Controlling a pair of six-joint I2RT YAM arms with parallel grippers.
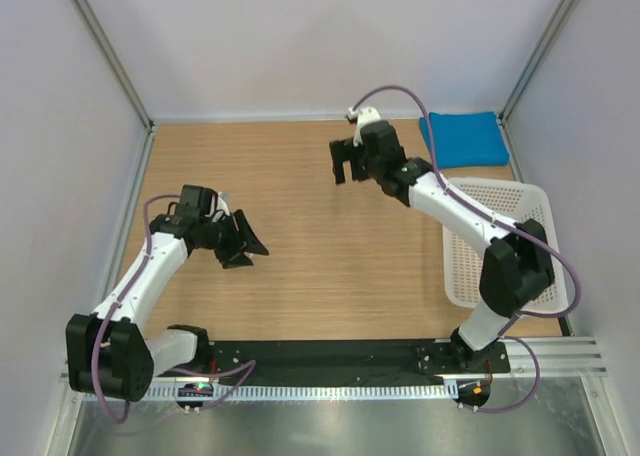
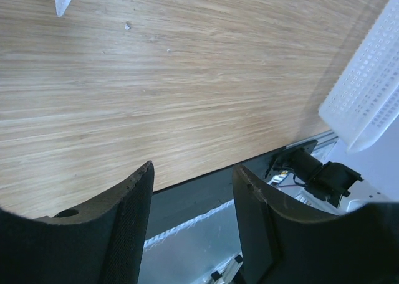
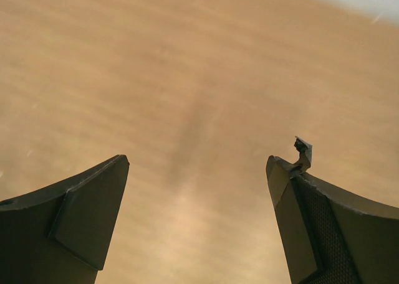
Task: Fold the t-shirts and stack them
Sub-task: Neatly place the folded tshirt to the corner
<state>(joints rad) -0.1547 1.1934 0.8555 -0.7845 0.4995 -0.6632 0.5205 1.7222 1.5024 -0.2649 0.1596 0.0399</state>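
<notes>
A folded bright blue t-shirt [image 1: 463,139] lies at the far right corner of the wooden table [image 1: 320,276]. My right gripper [image 1: 345,163] hangs open above the table's far middle, left of the shirt and apart from it; in the right wrist view its gripper [image 3: 196,162] has only blurred bare wood between the fingers. My left gripper [image 1: 248,246] is open over the left half of the table, holding nothing; in the left wrist view this gripper [image 2: 193,169] frames the table's near edge.
A white lattice basket [image 1: 500,241] stands at the right edge, just in front of the folded shirt, and shows again as the basket [image 2: 368,91] in the left wrist view. A black rail [image 1: 330,356] runs along the near edge. Walls enclose the table.
</notes>
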